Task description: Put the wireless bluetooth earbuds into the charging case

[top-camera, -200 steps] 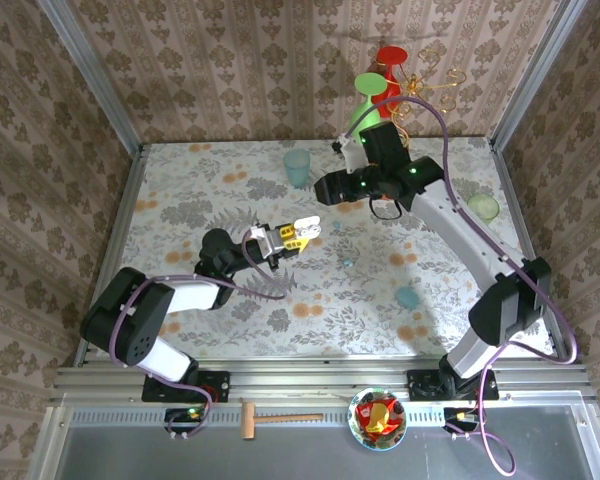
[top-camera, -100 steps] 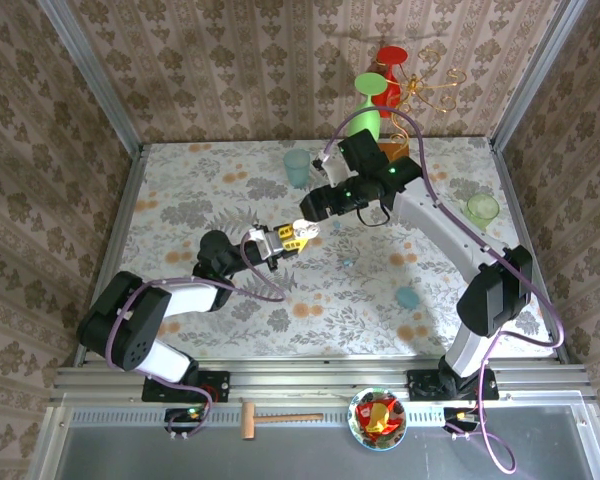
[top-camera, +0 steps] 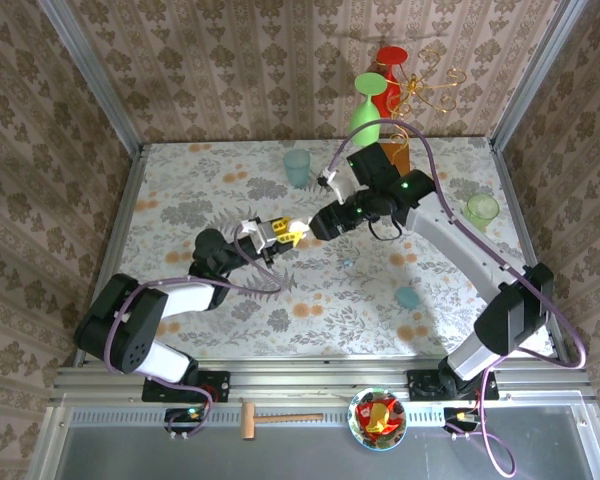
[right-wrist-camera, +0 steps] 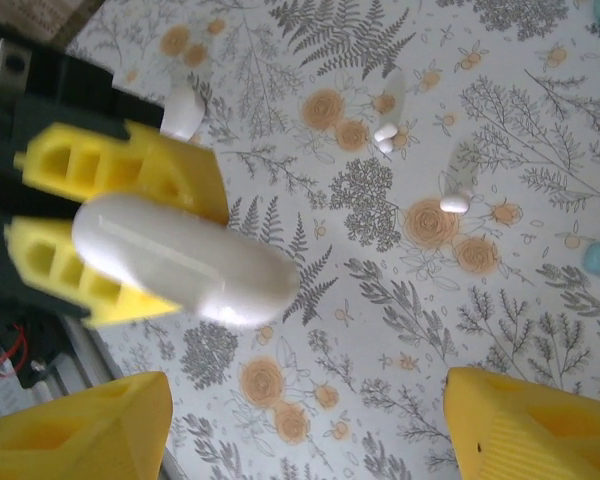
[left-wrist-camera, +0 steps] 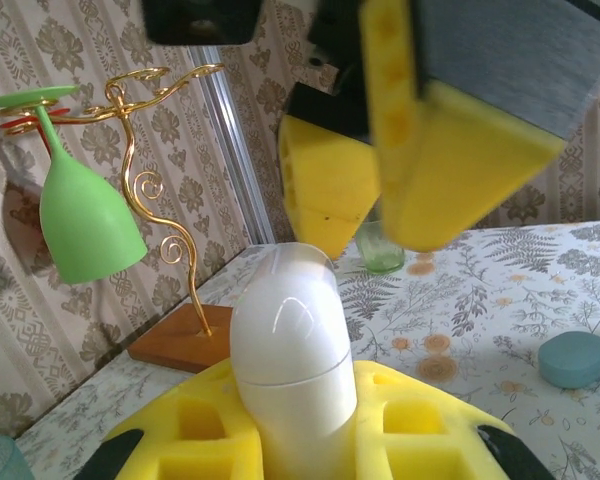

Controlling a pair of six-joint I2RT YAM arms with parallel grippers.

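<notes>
The right arm has swung down from the stand (left-wrist-camera: 185, 342). That puts the right gripper (top-camera: 318, 226) just beside the case (top-camera: 294, 229) near the middle of the top view, and the left gripper (top-camera: 276, 235) has drifted slightly left with its load. The left gripper clamps the white case low on its body, rounded end pointing out. The lid looks closed along a fine seam. The right gripper is spread wide, the case beyond its yellow fingertips and neither touching it.

The earbuds (right-wrist-camera: 385, 134) lie loose on the table (top-camera: 210, 190), upper right of centre in the right wrist view, well apart from the case.

I'd guess the lid comes first. The right fingers should close squarely on the cap above the seam, slowly, while the left holds firm. The glossy shell could slip or twist out if pinched off-centre.
</notes>
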